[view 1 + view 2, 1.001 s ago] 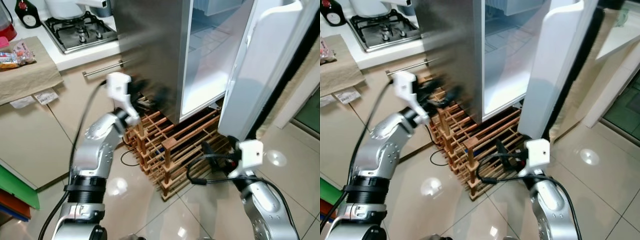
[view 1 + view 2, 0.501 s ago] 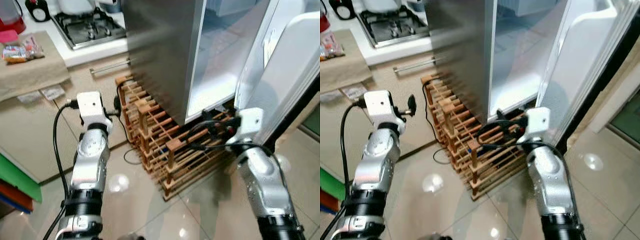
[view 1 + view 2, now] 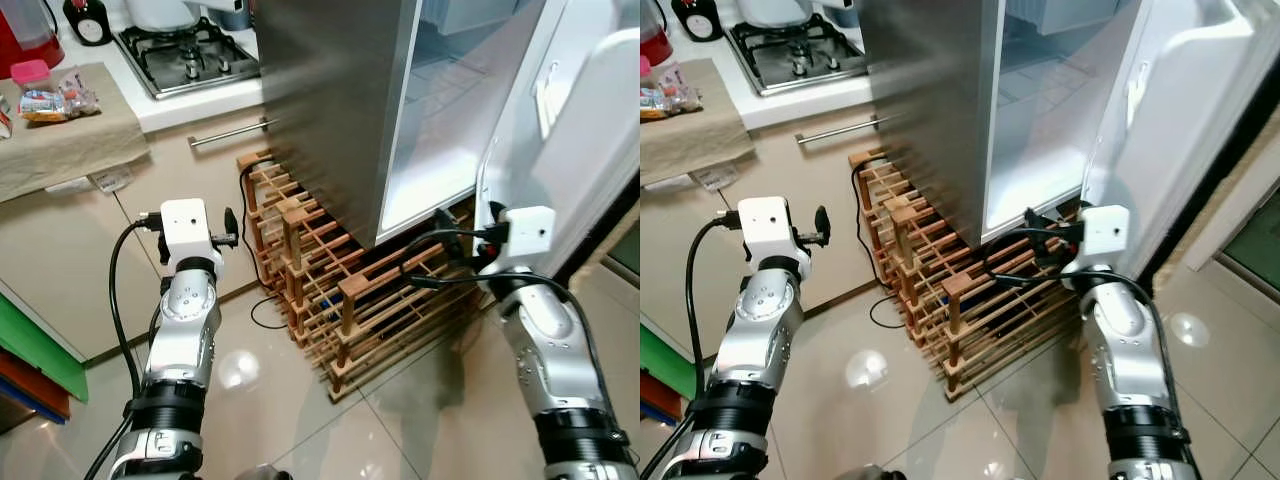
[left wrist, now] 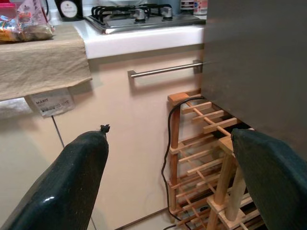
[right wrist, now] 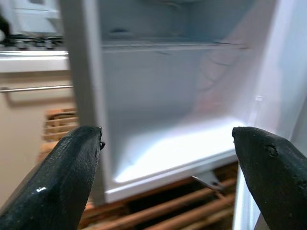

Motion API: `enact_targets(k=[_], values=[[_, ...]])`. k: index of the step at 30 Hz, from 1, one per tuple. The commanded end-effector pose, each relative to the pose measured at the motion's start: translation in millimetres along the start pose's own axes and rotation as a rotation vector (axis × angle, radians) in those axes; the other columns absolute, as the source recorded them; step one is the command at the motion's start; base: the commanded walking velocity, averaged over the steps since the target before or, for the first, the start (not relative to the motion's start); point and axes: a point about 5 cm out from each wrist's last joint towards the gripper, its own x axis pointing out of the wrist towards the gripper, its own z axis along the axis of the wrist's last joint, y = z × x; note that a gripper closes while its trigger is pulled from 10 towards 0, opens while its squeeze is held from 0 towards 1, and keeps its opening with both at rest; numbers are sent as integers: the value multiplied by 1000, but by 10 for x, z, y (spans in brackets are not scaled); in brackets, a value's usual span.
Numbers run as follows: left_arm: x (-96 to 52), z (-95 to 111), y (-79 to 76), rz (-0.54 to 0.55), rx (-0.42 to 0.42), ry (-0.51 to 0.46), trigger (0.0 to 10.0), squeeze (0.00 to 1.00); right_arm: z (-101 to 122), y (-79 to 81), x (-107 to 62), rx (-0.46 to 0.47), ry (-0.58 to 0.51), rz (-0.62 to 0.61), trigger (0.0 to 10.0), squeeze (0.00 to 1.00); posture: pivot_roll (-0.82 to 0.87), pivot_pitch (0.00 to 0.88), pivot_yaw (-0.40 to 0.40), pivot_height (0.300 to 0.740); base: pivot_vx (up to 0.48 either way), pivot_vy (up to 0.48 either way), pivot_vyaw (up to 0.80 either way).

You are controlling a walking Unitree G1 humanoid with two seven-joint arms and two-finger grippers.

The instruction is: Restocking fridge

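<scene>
The fridge point(image 3: 320, 100) has a brushed steel side, and its white-lined door point(image 3: 590, 150) stands swung open on the right. Its lower compartment point(image 5: 182, 143) is white and bare, with a shelf above. My left gripper point(image 4: 168, 132) is open with nothing in it. It is held in front of the cream cabinet point(image 4: 124, 124), left of the fridge. My right gripper point(image 5: 167, 132) is open with nothing between its fingers point(image 3: 440, 240). It is raised just before the fridge's bottom front edge, beside the open door.
A wooden wine rack point(image 3: 330, 290) stands on the glossy tiles under and beside the fridge, with a black cable point(image 3: 262, 315) next to it. On the counter are a gas hob point(image 3: 185, 55) and snack packets point(image 3: 50, 100) on a beige cloth point(image 3: 60, 140). Coloured boards point(image 3: 30, 360) lean at the far left.
My left arm has come down from beside the fridge to in front of the cabinet. My right arm has risen slightly from in front of the rack toward the fridge opening. The camera shifted too.
</scene>
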Motion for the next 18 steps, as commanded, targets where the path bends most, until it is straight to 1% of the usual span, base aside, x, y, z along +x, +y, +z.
enact_targets(k=[1, 2, 6, 7, 9, 11, 14, 16, 18], values=[[16, 9, -34, -5, 6, -6, 10000, 0, 123, -532, -134, -56, -35, -210, 10000, 0, -116, 0, 64, 740, 0, 0, 0], [19, 6, -45, -7, 8, -5, 10000, 0, 134, -591, -163, -72, -35, -229, 10000, 0, -118, 0, 65, 740, 0, 0, 0], [26, 9, -90, -20, 20, -4, 10000, 0, 137, -686, -222, -96, -21, -288, 10000, 0, -125, 0, 66, 740, 0, 0, 0], [28, 10, -99, -24, 22, -5, 10000, 0, 130, -696, -230, -97, -18, -299, 10000, 0, -125, 0, 66, 740, 0, 0, 0], [33, 24, -121, -29, 28, -10, 10000, 0, 117, -659, -231, -97, -17, -311, 10000, 0, -123, 0, 66, 740, 0, 0, 0], [36, 43, -132, -39, 41, -20, 10000, 0, 110, -576, -213, -75, -23, -319, 10000, 0, -122, 0, 65, 740, 0, 0, 0], [44, 67, -138, -45, 54, -30, 10000, 0, 82, -377, -175, -30, -28, -287, 10000, 0, -119, 0, 63, 740, 0, 0, 0], [54, 102, -142, -53, 57, -45, 10000, 0, 46, -172, -149, 8, -31, -224, 10000, 0, -113, 0, 59, 740, 0, 0, 0], [60, 130, -138, -54, 48, -54, 10000, 0, -5, -7, -129, 36, -19, -184, 10000, 0, -113, 0, 59, 740, 0, 0, 603]])
